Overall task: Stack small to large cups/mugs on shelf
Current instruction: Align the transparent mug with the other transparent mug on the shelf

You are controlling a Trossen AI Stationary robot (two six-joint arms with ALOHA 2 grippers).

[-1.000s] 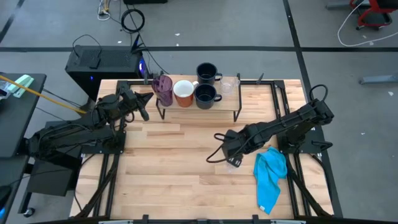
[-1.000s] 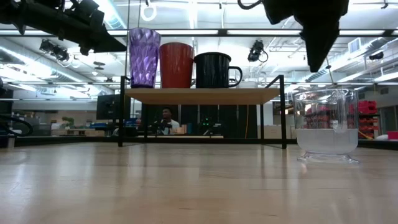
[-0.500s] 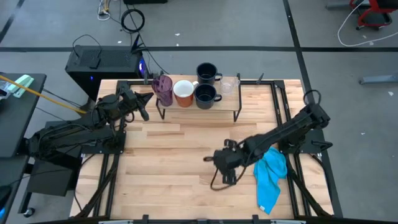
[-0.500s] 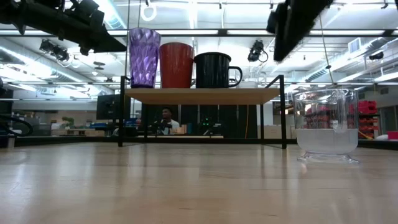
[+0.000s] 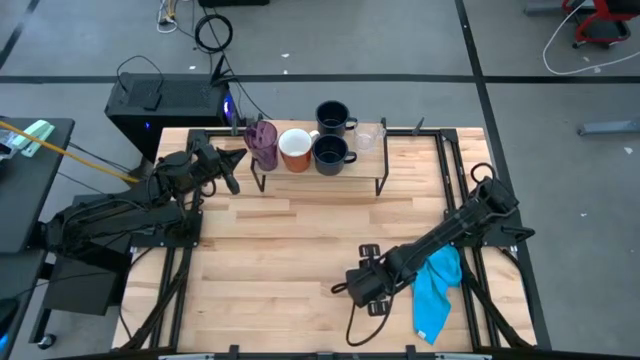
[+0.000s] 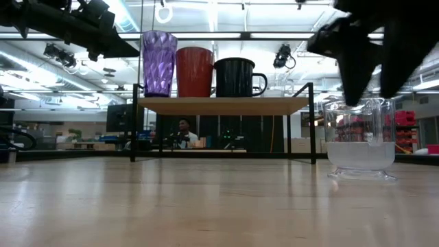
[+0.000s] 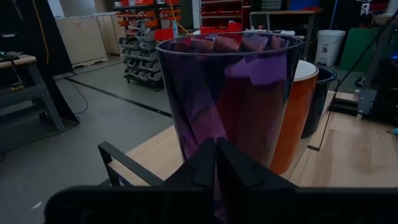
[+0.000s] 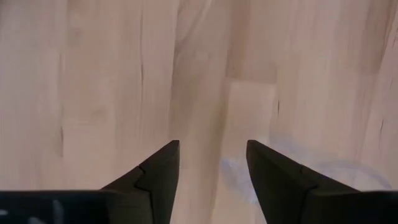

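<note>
1. Fingers of the right gripper stand apart and empty, pointing down at the worktop over a clear glass that rests on it, off the shelf.
2. Left gripper has its fingers pressed together, waiting just beside the purple tumbler.
3. On the shelf stand the tumbler, the white-and-orange mug, two dark mugs and a second clear glass.
4. Judged remaining: the worktop glass has yet to be gripped, and nothing is nested.
</note>
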